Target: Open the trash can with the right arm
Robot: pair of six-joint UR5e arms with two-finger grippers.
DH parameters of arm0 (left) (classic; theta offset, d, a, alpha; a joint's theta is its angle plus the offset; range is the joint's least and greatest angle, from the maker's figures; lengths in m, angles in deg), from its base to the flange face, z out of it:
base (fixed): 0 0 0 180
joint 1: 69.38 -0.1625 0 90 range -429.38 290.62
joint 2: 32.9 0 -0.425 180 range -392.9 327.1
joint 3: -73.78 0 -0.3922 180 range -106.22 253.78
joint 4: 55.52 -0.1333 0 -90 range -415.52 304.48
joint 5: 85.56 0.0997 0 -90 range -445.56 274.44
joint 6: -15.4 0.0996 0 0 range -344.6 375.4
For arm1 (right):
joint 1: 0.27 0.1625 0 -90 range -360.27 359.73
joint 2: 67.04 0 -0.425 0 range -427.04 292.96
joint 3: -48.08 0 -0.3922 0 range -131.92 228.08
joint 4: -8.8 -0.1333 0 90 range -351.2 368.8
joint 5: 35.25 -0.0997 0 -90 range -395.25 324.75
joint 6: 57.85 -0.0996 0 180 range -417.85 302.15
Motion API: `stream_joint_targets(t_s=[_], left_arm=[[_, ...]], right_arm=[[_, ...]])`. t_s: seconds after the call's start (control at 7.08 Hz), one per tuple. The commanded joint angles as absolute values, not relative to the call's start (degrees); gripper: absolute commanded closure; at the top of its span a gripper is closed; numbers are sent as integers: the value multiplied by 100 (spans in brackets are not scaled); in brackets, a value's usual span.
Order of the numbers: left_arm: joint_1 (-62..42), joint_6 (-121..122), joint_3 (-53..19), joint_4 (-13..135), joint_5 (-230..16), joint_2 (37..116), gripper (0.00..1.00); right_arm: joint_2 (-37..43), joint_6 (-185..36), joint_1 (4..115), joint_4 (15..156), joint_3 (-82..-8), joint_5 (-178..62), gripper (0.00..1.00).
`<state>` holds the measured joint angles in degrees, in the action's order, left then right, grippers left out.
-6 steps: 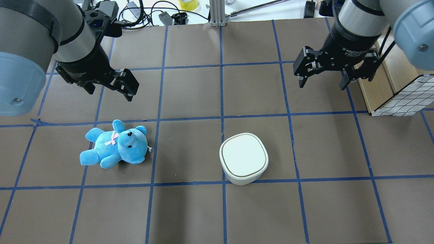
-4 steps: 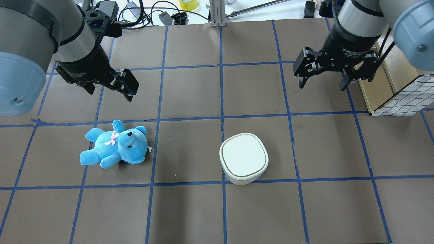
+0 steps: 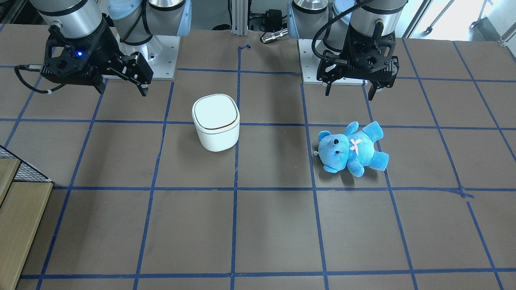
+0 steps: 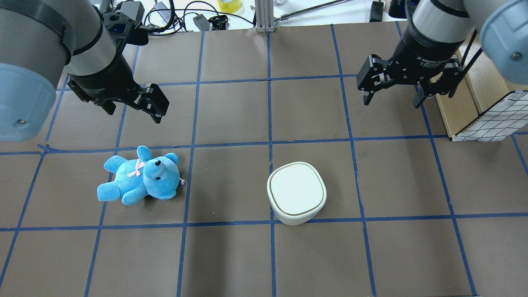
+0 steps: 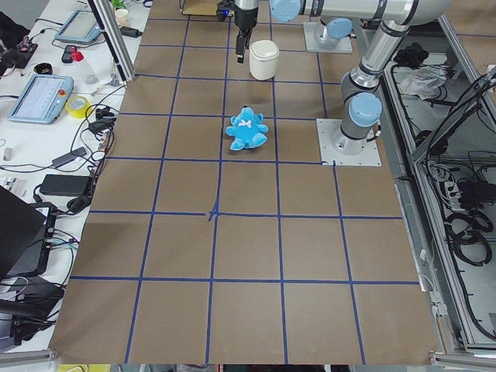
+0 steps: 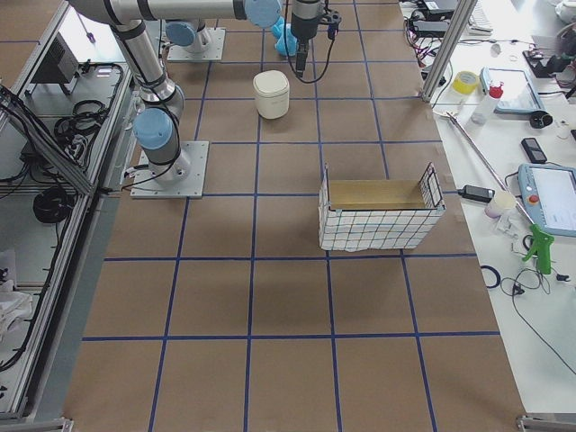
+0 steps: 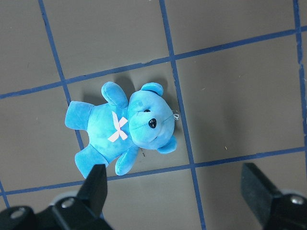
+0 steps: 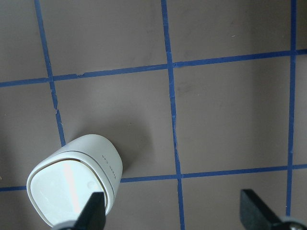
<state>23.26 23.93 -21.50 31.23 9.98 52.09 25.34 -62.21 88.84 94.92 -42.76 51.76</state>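
The white trash can (image 4: 297, 192) stands with its lid shut near the table's middle, and also shows in the front view (image 3: 215, 121) and at the lower left of the right wrist view (image 8: 72, 191). My right gripper (image 4: 391, 99) is open and empty. It hangs above the table, beyond the can and to its right, apart from it. It also shows in the front view (image 3: 121, 88). My left gripper (image 4: 134, 113) is open and empty above the table, just beyond a blue teddy bear (image 4: 138, 177).
The teddy bear (image 7: 124, 129) lies on its back left of the can. A wire-mesh basket with a wooden box (image 4: 491, 119) stands at the right edge, close to my right arm. Cables and tools lie beyond the table's far edge.
My right gripper has not moved. The can, the bear and the left arm have not moved.
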Motion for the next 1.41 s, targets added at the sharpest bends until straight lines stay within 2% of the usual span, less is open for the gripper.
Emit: stream_joint_targets(t_s=[0.0, 1.27], left_arm=[[2326, 2393, -2150, 3123, 997, 5209, 0], [2326, 2393, -2150, 3123, 997, 5209, 0]], right_arm=[[2542, -6225, 8885, 9353, -4263, 5203, 0], [2533, -6550, 8929, 9335, -4351, 5564, 0]])
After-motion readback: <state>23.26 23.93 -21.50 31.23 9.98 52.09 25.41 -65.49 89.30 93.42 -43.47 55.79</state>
